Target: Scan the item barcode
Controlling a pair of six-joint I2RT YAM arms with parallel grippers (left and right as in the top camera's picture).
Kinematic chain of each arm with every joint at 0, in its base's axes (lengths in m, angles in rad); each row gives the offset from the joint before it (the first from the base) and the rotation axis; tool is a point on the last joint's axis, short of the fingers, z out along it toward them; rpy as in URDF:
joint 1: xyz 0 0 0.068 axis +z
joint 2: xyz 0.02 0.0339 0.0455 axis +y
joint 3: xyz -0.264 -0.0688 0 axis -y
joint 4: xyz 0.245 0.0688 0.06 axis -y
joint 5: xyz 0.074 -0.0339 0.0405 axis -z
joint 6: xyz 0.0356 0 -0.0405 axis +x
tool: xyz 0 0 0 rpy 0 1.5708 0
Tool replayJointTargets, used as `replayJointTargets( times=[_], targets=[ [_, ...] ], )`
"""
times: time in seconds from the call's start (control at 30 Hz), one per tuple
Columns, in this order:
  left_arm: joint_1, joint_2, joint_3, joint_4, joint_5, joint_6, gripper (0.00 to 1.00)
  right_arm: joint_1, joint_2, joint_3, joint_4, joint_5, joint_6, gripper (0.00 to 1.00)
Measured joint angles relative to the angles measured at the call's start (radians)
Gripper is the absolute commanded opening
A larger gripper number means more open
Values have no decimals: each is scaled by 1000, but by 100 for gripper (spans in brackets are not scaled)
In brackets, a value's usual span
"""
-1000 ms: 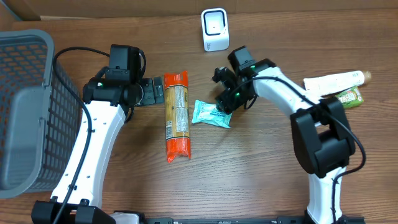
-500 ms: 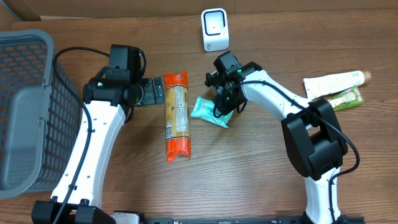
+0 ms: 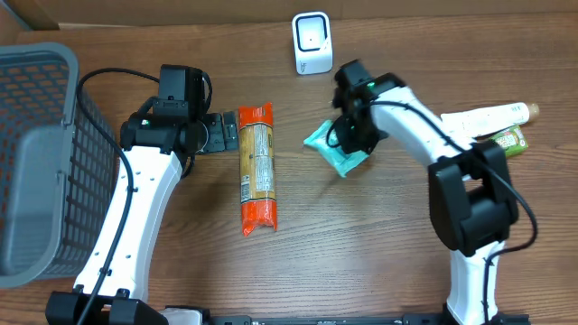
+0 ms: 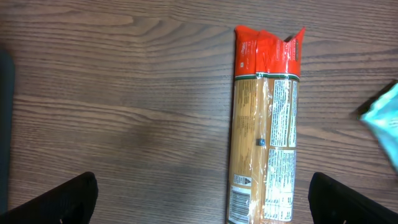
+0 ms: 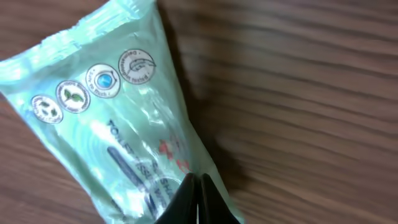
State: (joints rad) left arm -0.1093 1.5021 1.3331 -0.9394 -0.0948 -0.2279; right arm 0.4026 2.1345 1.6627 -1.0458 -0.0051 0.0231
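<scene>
Right gripper (image 3: 351, 137) pinches the teal packet (image 3: 332, 150) near the scanner (image 3: 312, 42) at the table's (image 3: 361, 244) far edge; left gripper (image 3: 219, 134) gapes wide beside the pasta (image 3: 256, 171).

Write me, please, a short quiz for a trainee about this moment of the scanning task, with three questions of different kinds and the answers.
1. True or false: the right fingers are shut on the teal packet.
2. Choose one. The left fingers are: A) open and empty; B) shut and empty; C) shut on the packet.
3. Fill the gap: the white ___ stands at the far edge of the table, beyond the packet.
Key: 1 true; 2 A; 3 scanner.
</scene>
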Motion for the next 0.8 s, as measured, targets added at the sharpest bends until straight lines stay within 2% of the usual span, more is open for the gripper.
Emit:
replayJointTargets(
  times=[0.23,0.27,0.33,0.4,0.47,0.5,0.6,0.8],
  targets=[
    [0,0,0,0,0,0,99,-16,-86,9,-54,87,82,4],
    [0,0,0,0,0,0,99,-15,-86,9,-50,90,86,14],
    [0,0,0,0,0,0,100,-15,-86,-10,-10,93,87,41],
    [0,0,0,0,0,0,100,-15,-86,-32,31,89,88,78],
    [0,0,0,0,0,0,100,-15,-86,-67,106,55,31,93],
    [0,0,0,0,0,0,100,-15,-86,-78,135,39,8,97],
    [0,0,0,0,0,0,100,-15,-86,-108,202,-26,-106,98],
    [0,0,0,0,0,0,100,-15,-47,-113,247,-103,-297,90]
  ],
)
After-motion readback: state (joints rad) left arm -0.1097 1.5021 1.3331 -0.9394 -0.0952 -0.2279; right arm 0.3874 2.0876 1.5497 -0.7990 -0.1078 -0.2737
